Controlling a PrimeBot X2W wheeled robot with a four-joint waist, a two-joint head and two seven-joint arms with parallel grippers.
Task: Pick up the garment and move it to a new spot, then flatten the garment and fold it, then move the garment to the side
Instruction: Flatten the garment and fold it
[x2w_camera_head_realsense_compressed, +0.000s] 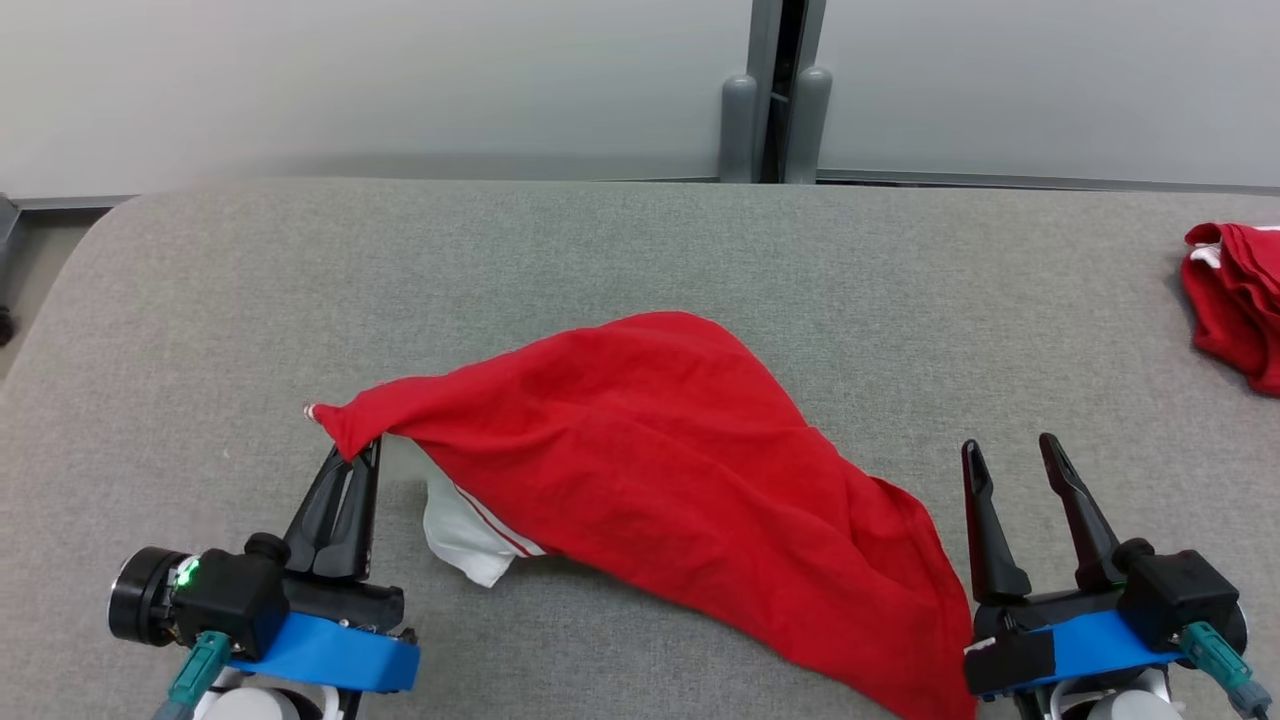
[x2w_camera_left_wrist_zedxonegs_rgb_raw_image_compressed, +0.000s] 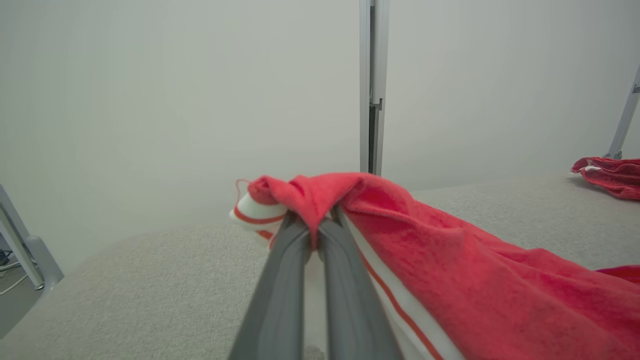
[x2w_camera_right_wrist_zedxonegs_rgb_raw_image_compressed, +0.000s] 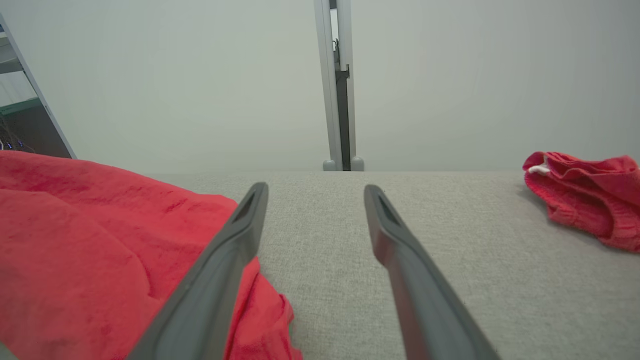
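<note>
A red garment (x2w_camera_head_realsense_compressed: 660, 470) with a white, red-striped trim (x2w_camera_head_realsense_compressed: 465, 525) lies spread across the middle of the grey table, one corner lifted at its left end. My left gripper (x2w_camera_head_realsense_compressed: 352, 452) is shut on that raised corner; in the left wrist view the red garment (x2w_camera_left_wrist_zedxonegs_rgb_raw_image_compressed: 475, 280) bunches over the left gripper (x2w_camera_left_wrist_zedxonegs_rgb_raw_image_compressed: 314, 231) where the fingertips meet. My right gripper (x2w_camera_head_realsense_compressed: 1012, 447) stands open just right of the garment's lower right edge, nothing between its fingers. In the right wrist view the right gripper (x2w_camera_right_wrist_zedxonegs_rgb_raw_image_compressed: 315, 192) hangs over bare table with the garment (x2w_camera_right_wrist_zedxonegs_rgb_raw_image_compressed: 100, 250) to its left.
A second red cloth (x2w_camera_head_realsense_compressed: 1238, 300) lies bunched at the table's far right edge, seen as the red cloth (x2w_camera_right_wrist_zedxonegs_rgb_raw_image_compressed: 585, 197) in the right wrist view. A grey post (x2w_camera_head_realsense_compressed: 775, 95) stands behind the table (x2w_camera_head_realsense_compressed: 600, 250).
</note>
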